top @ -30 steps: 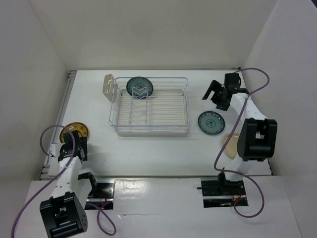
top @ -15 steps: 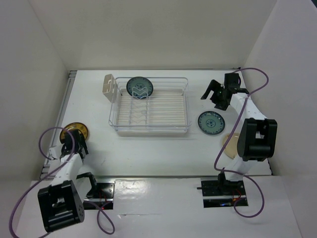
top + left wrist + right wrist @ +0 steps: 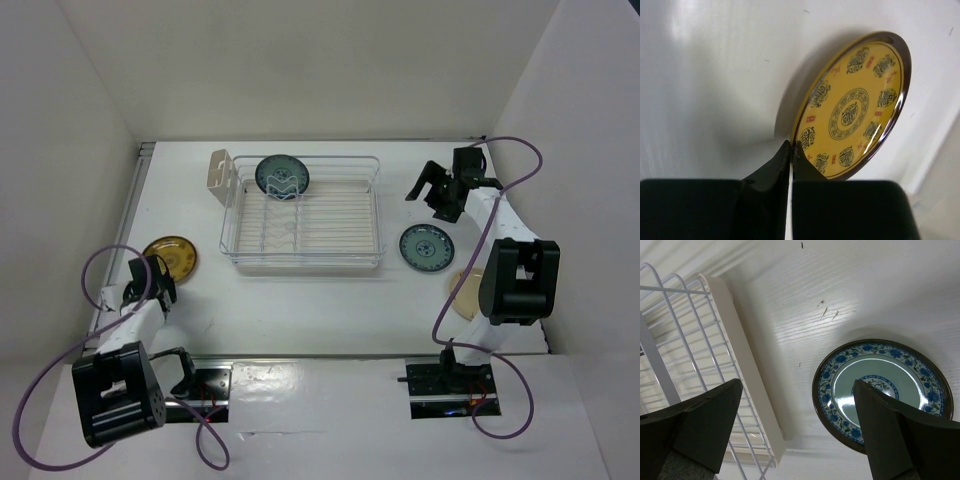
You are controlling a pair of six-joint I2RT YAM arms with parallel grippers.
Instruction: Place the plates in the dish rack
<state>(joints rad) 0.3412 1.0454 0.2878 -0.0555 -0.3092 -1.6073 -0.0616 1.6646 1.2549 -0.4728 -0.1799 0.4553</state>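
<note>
The amber-brown plate (image 3: 170, 257) (image 3: 855, 110), yellow inside with dark medallions, is at the table's left. My left gripper (image 3: 152, 280) (image 3: 791, 146) is shut on its near rim, and the plate looks tilted off the table. A teal plate (image 3: 282, 176) stands upright in the dish rack (image 3: 300, 262) at its far left. Another teal plate (image 3: 427, 246) (image 3: 882, 390) lies flat to the right of the dish rack's rim (image 3: 747, 370). My right gripper (image 3: 432, 190) (image 3: 797, 410) hangs open above that plate, holding nothing. A cream-beige plate (image 3: 463, 293) is partly hidden by the right arm.
A white cutlery holder (image 3: 219, 176) hangs on the rack's far-left corner. White walls enclose the table on the left, back and right. The arms' bases and cables sit at the near edge.
My left gripper has closed on the amber plate's rim. The plate has shifted a little to the right and away from the near edge. The right arm has not moved.
</note>
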